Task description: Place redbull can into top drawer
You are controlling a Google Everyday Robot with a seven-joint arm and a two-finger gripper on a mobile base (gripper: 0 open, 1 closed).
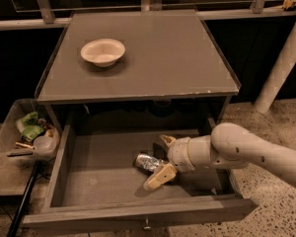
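Observation:
The top drawer (96, 174) is pulled out under the grey cabinet, and its small knob (147, 226) shows on the front panel. The redbull can (145, 161), shiny silver with dark markings, lies on its side on the drawer floor, right of the middle. My gripper (161, 159) reaches in from the right at the can's right end. Its fingers (159, 177) are spread apart, one behind and one in front of the can, and it looks open.
A cream-white bowl (103, 52) sits on the cabinet top (163, 58) at the back left. A clear plastic bin (24, 132) of clutter stands left of the drawer. A white post (281, 63) stands at the right, with speckled floor below.

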